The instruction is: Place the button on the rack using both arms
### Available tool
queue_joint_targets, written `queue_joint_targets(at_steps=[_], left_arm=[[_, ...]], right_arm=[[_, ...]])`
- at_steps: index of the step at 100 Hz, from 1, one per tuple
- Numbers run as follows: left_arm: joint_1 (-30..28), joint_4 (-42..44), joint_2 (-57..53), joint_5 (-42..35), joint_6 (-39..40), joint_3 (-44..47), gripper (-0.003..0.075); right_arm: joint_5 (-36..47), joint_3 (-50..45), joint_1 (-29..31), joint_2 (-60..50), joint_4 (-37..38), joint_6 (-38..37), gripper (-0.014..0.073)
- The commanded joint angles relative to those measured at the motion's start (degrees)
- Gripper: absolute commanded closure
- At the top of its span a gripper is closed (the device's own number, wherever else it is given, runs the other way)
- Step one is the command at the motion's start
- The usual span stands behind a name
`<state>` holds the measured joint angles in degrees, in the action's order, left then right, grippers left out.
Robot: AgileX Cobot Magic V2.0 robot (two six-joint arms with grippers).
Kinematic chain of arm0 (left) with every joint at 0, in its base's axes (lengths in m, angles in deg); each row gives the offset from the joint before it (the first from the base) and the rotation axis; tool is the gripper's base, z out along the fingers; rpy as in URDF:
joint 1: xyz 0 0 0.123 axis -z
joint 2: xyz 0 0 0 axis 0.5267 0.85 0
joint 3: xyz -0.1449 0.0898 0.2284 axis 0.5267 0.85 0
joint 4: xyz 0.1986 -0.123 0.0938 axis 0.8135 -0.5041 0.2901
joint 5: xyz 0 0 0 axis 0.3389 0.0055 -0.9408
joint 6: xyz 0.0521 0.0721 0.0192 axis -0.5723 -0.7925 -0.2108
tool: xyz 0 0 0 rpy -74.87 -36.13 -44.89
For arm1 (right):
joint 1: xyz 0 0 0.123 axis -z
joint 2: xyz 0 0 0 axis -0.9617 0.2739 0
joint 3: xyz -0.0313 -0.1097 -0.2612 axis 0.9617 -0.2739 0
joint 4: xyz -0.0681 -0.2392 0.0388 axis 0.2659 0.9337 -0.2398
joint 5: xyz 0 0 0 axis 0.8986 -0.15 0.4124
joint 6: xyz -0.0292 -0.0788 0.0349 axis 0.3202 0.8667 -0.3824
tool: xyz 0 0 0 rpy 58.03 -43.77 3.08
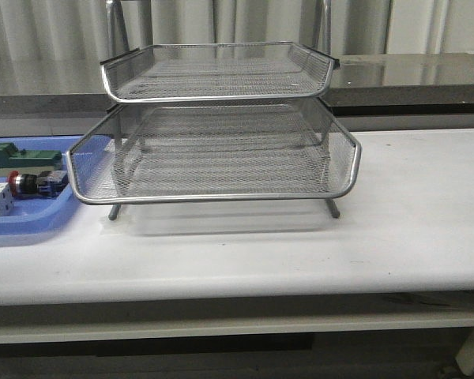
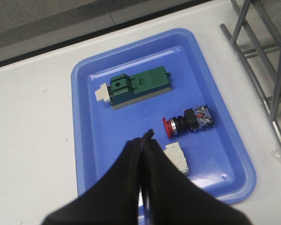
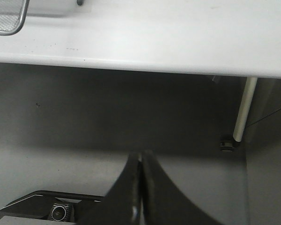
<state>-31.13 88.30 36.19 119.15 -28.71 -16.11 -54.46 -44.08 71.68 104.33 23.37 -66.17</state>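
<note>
Three parts lie in the blue tray (image 2: 86, 84) at the robot's left: the button (image 2: 187, 121), a green component (image 2: 138, 86) and a white block (image 2: 177, 157). Seen from the left wrist, the left gripper (image 2: 147, 136) hangs above the tray with its fingers pressed together and nothing between them; the button lies on its side just beyond and to one side of the tips, next to the white block, its long axis running across the tray with the red head toward the tray's middle and the blue rear block toward the rack (image 1: 213, 154). The right gripper (image 3: 141, 154), fingers likewise closed and empty, hangs above table (image 3: 178, 42) height, well apart from the tray, so the left arm looks the nearer for the pickup. Both visible rack tiers appear empty, and the fingers would have to part before any grasp.
</note>
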Motion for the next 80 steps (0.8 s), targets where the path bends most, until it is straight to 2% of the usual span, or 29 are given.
queue_joint_targets(at_steps=[1,9,26,31,59,80], left_arm=[[0.02,-0.25,0.98,-1.69,-1.81,-3.35,0.0714],[0.02,-0.34,2.85,-1.05,-3.08,-3.7,0.0637],[0.02,-0.34,4.58,0.43,-3.16,-3.7,0.034],[0.02,-0.34,4.72,0.43,-3.16,-3.7,0.0293],[0.16,-3.75,5.62,-1.71,-3.46,-3.7,0.0313],[0.24,-10.42,8.83,-1.16,-19.3,-5.63,0.0307]], right_arm=[[2.82,1.89,0.29,0.33,0.2,-0.05,0.0664],[2.82,1.89,0.29,0.33,0.2,-0.05,0.0664],[2.82,1.89,0.29,0.33,0.2,-0.05,0.0664],[2.82,1.89,0.29,0.33,0.2,-0.05,0.0664],[2.82,1.89,0.29,0.33,0.2,-0.05,0.0664],[2.82,1.89,0.29,0.33,0.2,-0.05,0.0664]])
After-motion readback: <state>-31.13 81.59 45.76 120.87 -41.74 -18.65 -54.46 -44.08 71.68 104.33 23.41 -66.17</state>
